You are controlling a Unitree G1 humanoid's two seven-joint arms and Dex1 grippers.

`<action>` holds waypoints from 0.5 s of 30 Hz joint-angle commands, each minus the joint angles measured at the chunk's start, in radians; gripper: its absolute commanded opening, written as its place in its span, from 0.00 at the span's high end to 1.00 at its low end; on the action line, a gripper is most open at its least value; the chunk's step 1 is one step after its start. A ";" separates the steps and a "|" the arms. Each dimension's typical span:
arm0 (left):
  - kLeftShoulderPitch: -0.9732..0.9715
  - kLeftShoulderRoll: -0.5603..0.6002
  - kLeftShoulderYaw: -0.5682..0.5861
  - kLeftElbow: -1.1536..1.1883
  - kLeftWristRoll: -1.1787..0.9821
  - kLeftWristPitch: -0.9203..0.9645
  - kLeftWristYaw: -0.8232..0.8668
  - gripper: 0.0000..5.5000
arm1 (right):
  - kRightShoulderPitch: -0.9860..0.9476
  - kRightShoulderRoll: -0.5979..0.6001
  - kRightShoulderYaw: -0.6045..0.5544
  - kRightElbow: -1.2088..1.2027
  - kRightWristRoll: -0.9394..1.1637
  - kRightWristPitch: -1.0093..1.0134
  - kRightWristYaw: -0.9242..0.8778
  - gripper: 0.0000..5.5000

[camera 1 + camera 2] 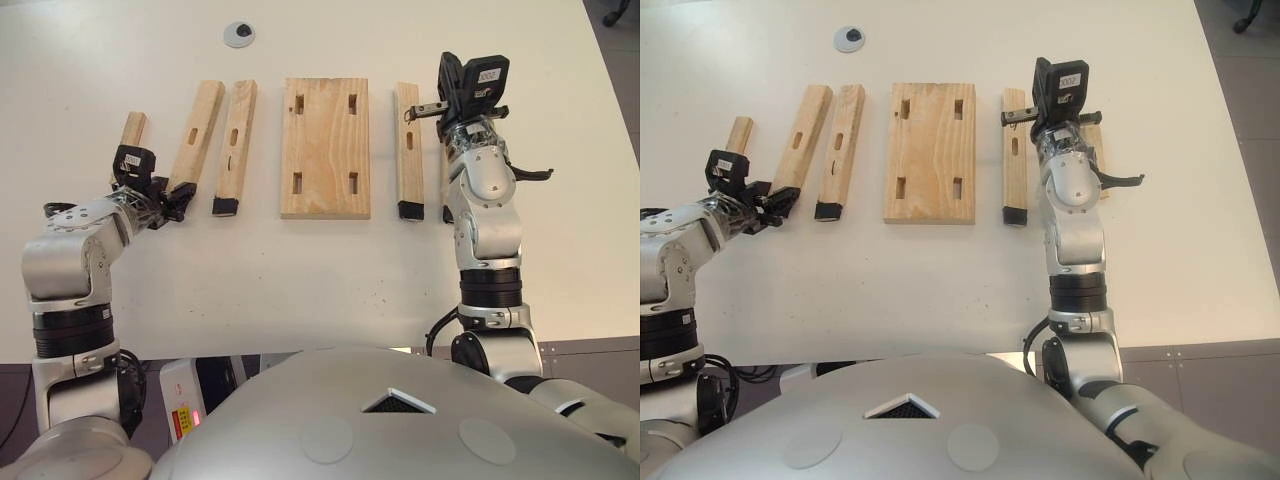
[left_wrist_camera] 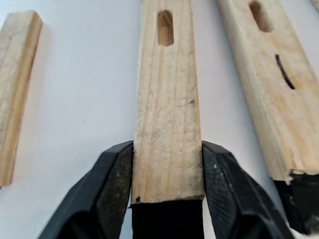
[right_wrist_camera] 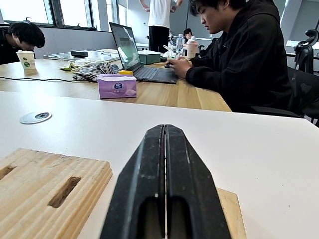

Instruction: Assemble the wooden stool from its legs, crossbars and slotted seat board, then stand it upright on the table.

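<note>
Two hands: left hand [image 2: 167, 148] tight around a slotted leg [image 2: 167, 89], right hand [image 3: 163, 130] with fingers together.

Rounded silver-grey shells and black joint bands clad the left arm [image 1: 75, 255] and right arm [image 1: 488, 200]. White labels [image 1: 487, 75] mark the black wrist housings. The left tool [image 2: 167, 149] and right tool [image 3: 164, 149] are black, and a black cable [image 1: 440, 325] loops toward five o'clock.

The slotted seat board [image 1: 325, 147] and the held leg [image 2: 167, 99] are pale bare wood with plain grain, the leg's face slightly rough. The left claw [image 2: 167, 148] has matt black, finely textured fingers [image 2: 112, 184]. The table [image 1: 300, 280] is white, smooth and matt.
</note>
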 commanded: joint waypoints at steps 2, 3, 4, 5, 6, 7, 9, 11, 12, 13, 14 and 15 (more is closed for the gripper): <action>0.069 0.016 -0.068 0.048 -0.007 0.090 -0.033 0.64 | -0.004 0.005 0.001 -0.004 0.002 0.007 -0.003 1.00; 0.074 0.021 -0.079 0.051 -0.001 0.086 -0.035 0.64 | -0.004 0.005 0.001 -0.003 0.002 0.007 -0.003 1.00; 0.077 0.025 -0.090 0.059 0.005 0.075 -0.037 0.58 | -0.004 0.006 0.003 -0.002 0.001 0.006 -0.004 1.00; 0.079 0.023 -0.093 0.062 0.007 0.069 -0.035 0.57 | -0.004 0.006 0.003 -0.001 0.001 0.006 -0.003 1.00; 0.077 0.020 -0.093 0.064 0.008 0.066 -0.031 0.54 | -0.004 0.006 0.004 0.000 0.001 0.006 -0.003 1.00; 0.075 0.015 -0.092 0.065 0.009 0.067 -0.023 0.51 | -0.003 0.006 0.005 -0.001 0.002 0.006 -0.002 1.00; 0.068 0.007 -0.085 0.078 0.013 0.067 -0.009 0.47 | -0.002 0.005 0.006 -0.002 0.002 0.008 -0.001 1.00; 0.067 0.005 -0.080 0.083 0.009 0.069 -0.007 0.43 | -0.001 0.004 0.006 -0.003 0.002 0.009 0.000 1.00; 0.071 0.006 -0.081 0.080 0.006 0.070 -0.010 0.46 | -0.001 0.003 0.006 -0.003 0.002 0.009 0.001 1.00; 0.075 0.007 -0.082 0.076 0.004 0.072 -0.013 0.47 | -0.001 0.003 0.007 -0.003 0.002 0.010 0.001 1.00; 0.079 0.007 -0.082 0.071 0.001 0.075 -0.016 0.51 | 0.000 0.003 0.007 -0.003 0.002 0.010 0.002 1.00; 0.080 0.006 -0.080 0.066 -0.003 0.081 -0.017 0.53 | -0.001 0.002 0.007 -0.003 0.001 0.010 0.002 1.00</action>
